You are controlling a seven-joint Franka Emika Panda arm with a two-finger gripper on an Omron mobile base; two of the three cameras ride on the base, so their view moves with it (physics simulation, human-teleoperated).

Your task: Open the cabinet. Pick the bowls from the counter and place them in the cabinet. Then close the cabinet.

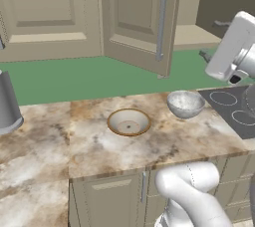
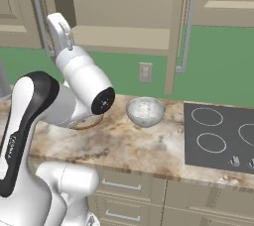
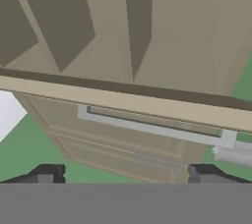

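Green wall is running behind the marbled tabletop (image 1: 45,141), and above it we are looking at the cabinet (image 1: 134,17), whose doors are both standing swung out so that the shelf (image 2: 119,36) inside is showing bare. Both bowls are sitting on the tabletop below it: the cream bowl (image 1: 129,121) with the orange-brown rim nearer the front edge, the grey bowl (image 1: 185,103) just beside the dark stovetop (image 1: 234,109), the two near each other but apart.

We are judging the bowls to be light, rigid and probably smooth, so they are likely to slide if nudged sideways. The sensible hold looks like a pinch across the rim, one finger inside and one outside, coming down from above; the thin wall is giving little to bite on, and the grey one's rounder belly may be rocking under a careless touch. The doors are stiff, hinged panels, best taken by the long silver bar handle (image 1: 162,22).

From the hand camera we are seeing the claw (image 3: 123,176) with its tips standing wide apart and holding nothing, pointed at a door's handle and edge, which the base cameras are not showing so closely. The left base camera is giving us both bowls in full, while in the right base camera the arm's white body is covering most of the cream bowl and the grey bowl sits plainly visible.
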